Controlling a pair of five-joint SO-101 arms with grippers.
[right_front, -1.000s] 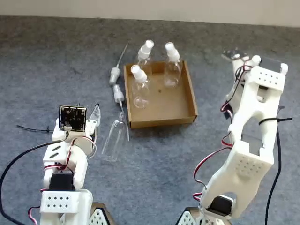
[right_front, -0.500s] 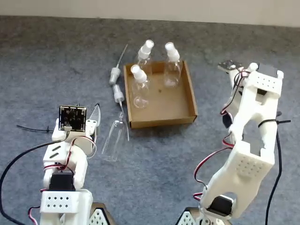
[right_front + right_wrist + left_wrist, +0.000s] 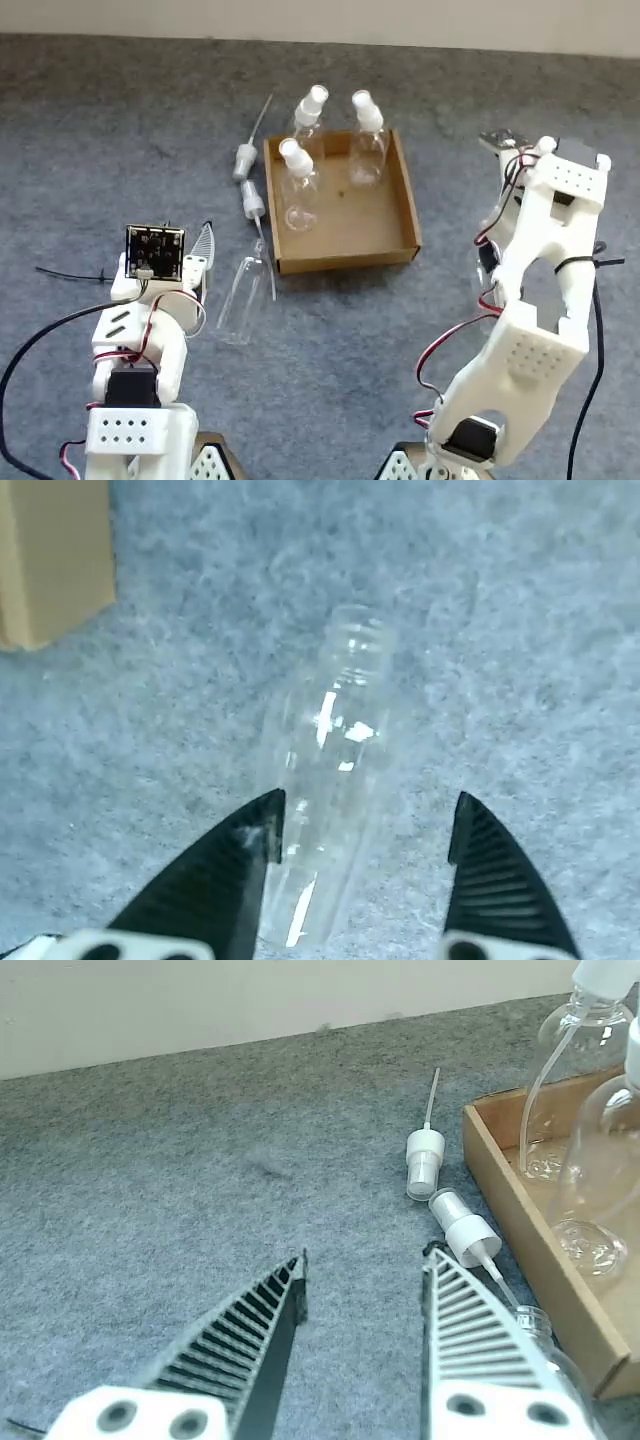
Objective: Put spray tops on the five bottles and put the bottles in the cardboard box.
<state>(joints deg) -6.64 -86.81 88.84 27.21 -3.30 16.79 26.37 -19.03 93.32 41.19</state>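
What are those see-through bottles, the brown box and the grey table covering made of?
Bottles: probably clear glossy plastic, see-through with bright glints. Box: matte brown cardboard, by its dull folded walls. Covering: grey carpet-like fabric, fuzzy and speckled.

- The lying bottle was of clear, glossy plastic.
- The cardboard box looked matt and brown.
- The table cover was rough grey cloth.

Grey carpet, cardboard box, capless bottles, spray tops
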